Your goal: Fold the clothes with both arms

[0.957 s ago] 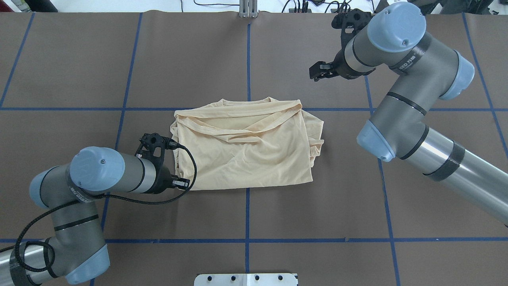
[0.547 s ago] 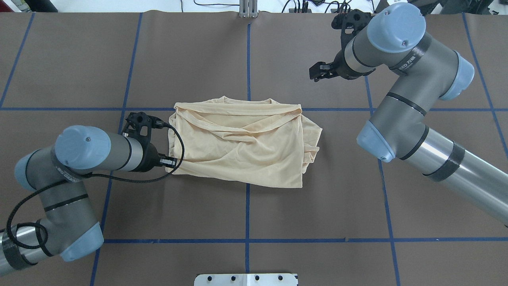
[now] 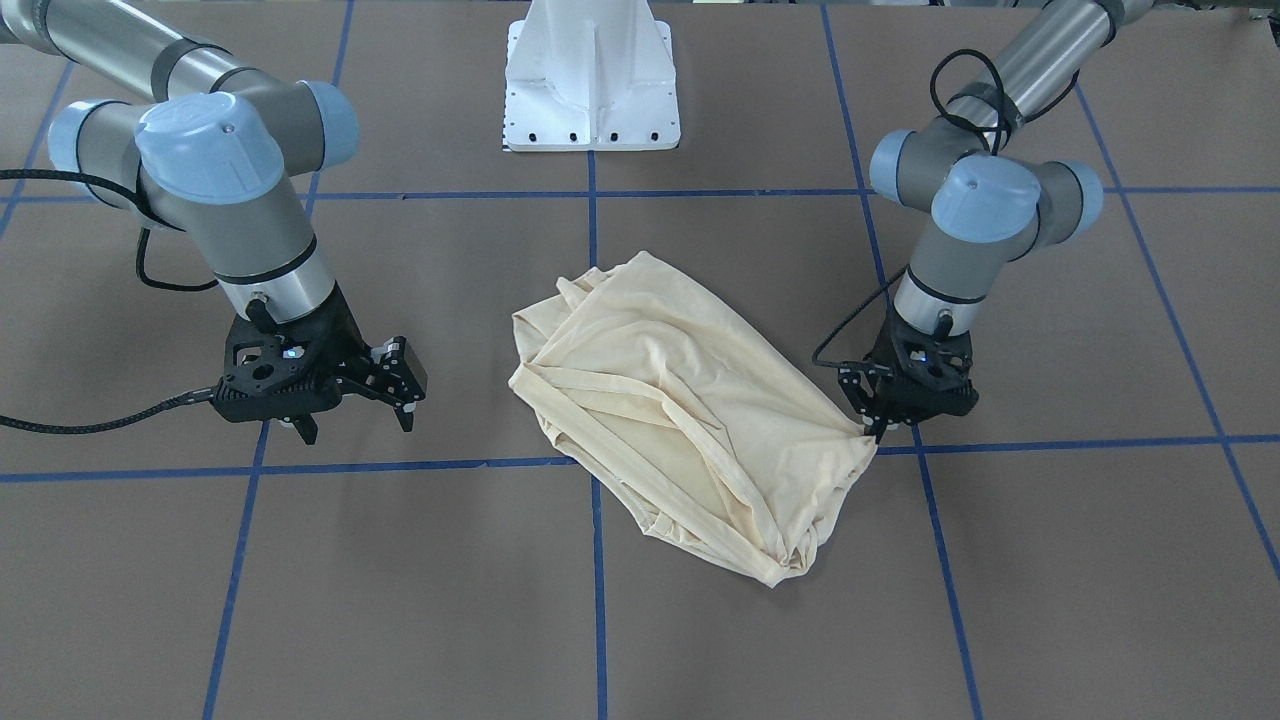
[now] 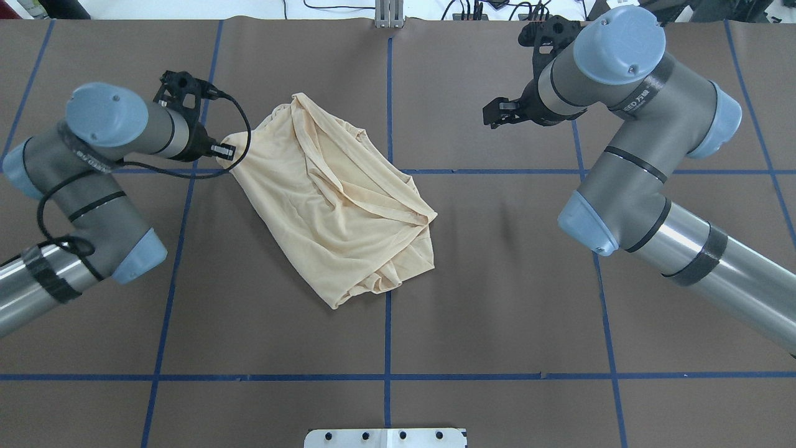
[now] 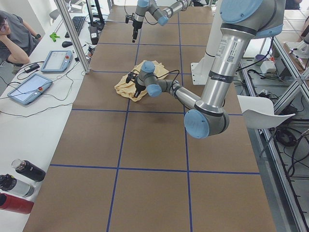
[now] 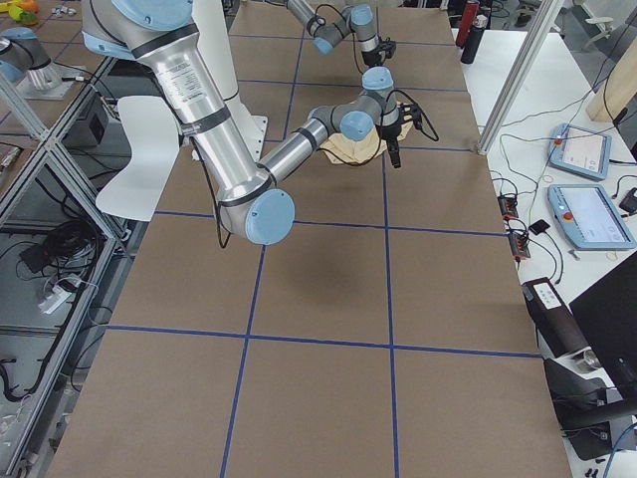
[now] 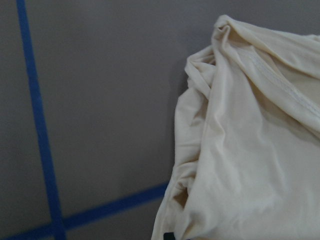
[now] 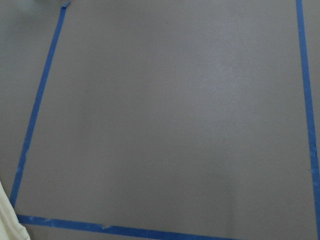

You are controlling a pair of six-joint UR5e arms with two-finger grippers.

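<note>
One T-shirt (image 4: pixel 329 199) corner sits pinched in the left gripper (image 3: pixel 872 430)

Left tool (image 3: pixel 871 429) low, seemingly clamped

Cream-yellow T-shirt (image 4: pixel 329 199), loosely folded and creased, lies diagonally with one corner pinched in the left gripper (image 4: pixel 229 155), well apart from the spread-fingered right gripper (image 4: pixel 495 116).

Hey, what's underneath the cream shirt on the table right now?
Only the brown table shows around the T-shirt; blue tape lines run in beneath it. It lies low, with no bulge, but its folded layers cover whatever is below. The left gripper pinches one corner.
</note>
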